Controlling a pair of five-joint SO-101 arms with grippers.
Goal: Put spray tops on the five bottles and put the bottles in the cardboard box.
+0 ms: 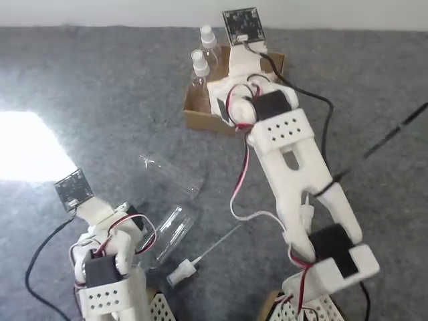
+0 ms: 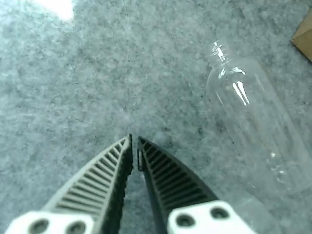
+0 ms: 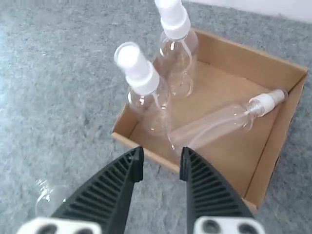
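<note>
A loose spray top [image 1: 182, 272] lies nearest on the grey table [image 1: 80, 80], just right of the left arm. The left gripper [image 2: 134, 141] hangs low over the table, jaws together on nothing. One uncapped bottle [image 1: 170, 231] lies beside it and a second uncapped bottle [image 1: 170, 175] lies farther off. The right gripper [image 3: 161, 158] hovers at the cardboard box's [image 3: 287, 126] near edge, jaws apart and empty. Inside the box, two capped bottles [image 3: 146, 97] [image 3: 178, 53] stand at the left, and a third capped bottle [image 3: 219, 122] lies flat.

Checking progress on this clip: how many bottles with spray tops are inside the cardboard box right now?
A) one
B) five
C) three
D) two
C: in the right wrist view the cardboard box holds one upright bottle, a second upright bottle and a bottle lying on its side, each with a white spray top on.
</note>
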